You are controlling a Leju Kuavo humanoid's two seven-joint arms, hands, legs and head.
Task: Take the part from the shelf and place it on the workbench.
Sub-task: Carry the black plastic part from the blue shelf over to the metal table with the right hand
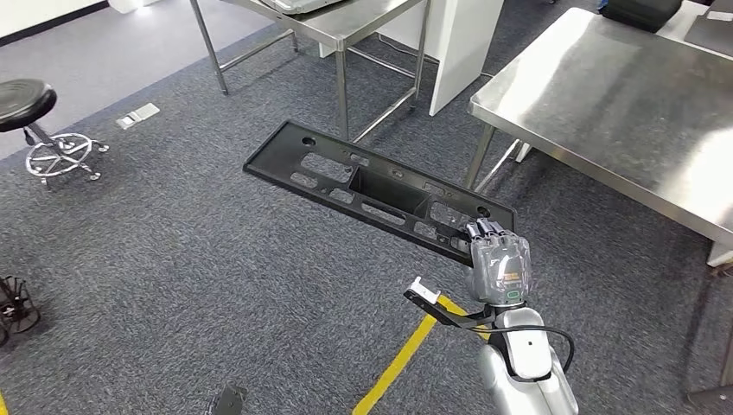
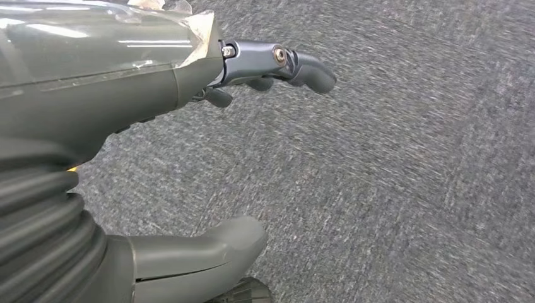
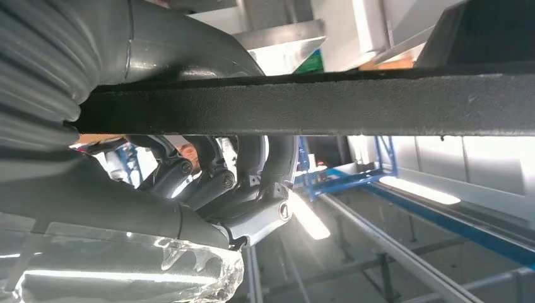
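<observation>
The part is a long black plastic panel with cut-outs and a deep pocket in its middle. It hangs level above the grey carpet, out to the left of my right hand, which grips its near right end. In the right wrist view the part's black edge runs across between the thumb and the curled fingers. The steel workbench stands at the right, its near corner just beyond the part's held end. My left hand hangs over bare carpet with fingers apart and nothing in it.
A second steel table stands at the back centre beside a white cabinet. A black stool stands at the far left. A yellow floor line runs under my right arm. Open carpet lies left of the part.
</observation>
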